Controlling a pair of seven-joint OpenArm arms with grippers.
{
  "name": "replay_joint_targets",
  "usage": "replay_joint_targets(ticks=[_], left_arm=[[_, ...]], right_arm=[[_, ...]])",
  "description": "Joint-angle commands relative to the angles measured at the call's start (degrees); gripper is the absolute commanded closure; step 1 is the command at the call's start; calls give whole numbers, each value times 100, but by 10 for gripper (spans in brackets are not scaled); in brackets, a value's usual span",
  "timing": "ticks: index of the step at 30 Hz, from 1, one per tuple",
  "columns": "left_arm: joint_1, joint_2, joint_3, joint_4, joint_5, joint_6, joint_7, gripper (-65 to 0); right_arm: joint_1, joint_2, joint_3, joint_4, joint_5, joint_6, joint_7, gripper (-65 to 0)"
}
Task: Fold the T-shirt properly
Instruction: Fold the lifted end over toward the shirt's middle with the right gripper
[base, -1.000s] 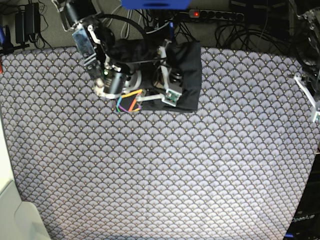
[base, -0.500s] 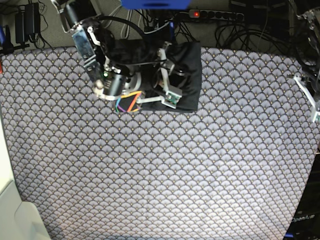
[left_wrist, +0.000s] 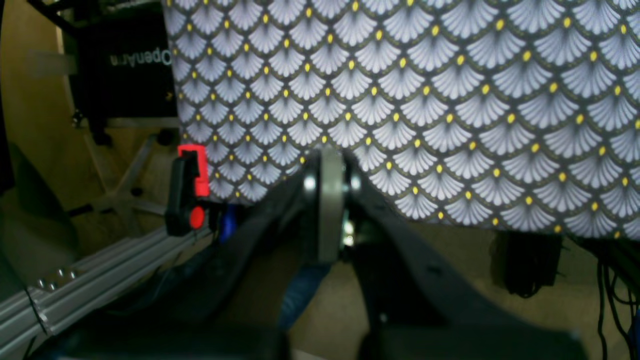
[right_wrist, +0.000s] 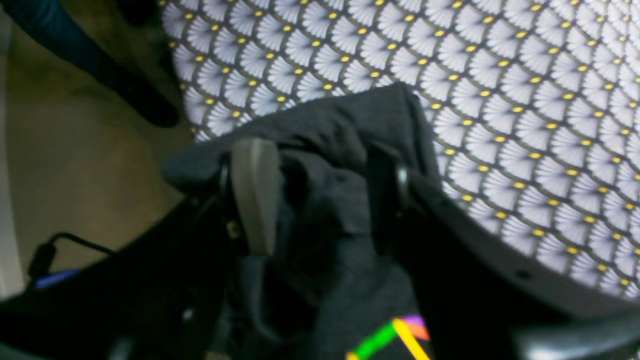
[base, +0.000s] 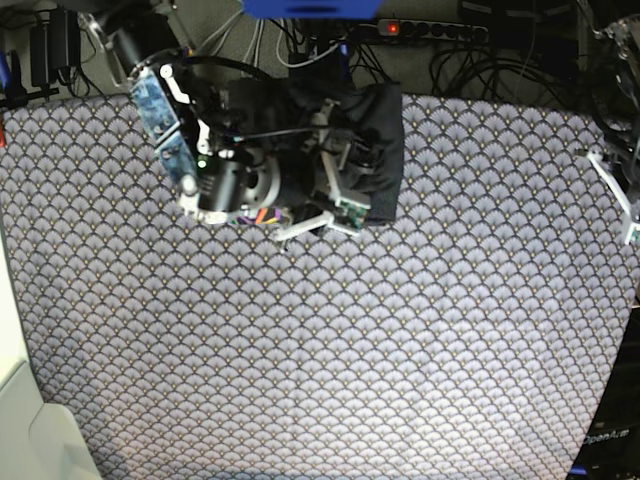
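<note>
The T-shirt (base: 382, 140) lies folded into a small dark bundle at the table's far edge, near the middle. My right gripper (base: 322, 215) is above it. In the right wrist view the gripper (right_wrist: 320, 200) has its jaws partly open, empty, above the dark fabric (right_wrist: 345, 125). A bit of the rainbow print (right_wrist: 395, 335) shows close under the camera and peeks out below the arm (base: 262, 214). My left gripper (base: 622, 205) is off at the right edge, shut and empty (left_wrist: 330, 195), over the table's border.
The fan-patterned tablecloth (base: 320, 350) covers the table. A power strip (base: 420, 27) and cables lie behind the far edge. A black box (base: 610, 440) stands at the front right, a white object (base: 30, 430) at the front left. A red clamp (left_wrist: 192, 175) sits by the table edge.
My right arm has shifted a little and risen slightly. The rainbow print, plainly visible before, is now mostly covered by the arm and bunched fabric. The left arm has not moved.
</note>
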Motion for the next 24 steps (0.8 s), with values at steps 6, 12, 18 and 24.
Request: replay_joint_targets(ticks=[6,12,18,24], left_arm=[[-32,-125,-41,53,33,0,-58,-3],[-50,-125,-41,53,33,0,-58,-3],[-59,-125,-41,53,33,8,-58,-3],[-59,-125,-41,53,33,8,-58,-3]], right_arm=[[82,457,303,75,71,-1,137,-46],[-103,562,954,-92,-255,-1,146,0],[-613,369,910,-303,-641,-1,647,0],[-815,43,470,-541,-852,-1,884,0]])
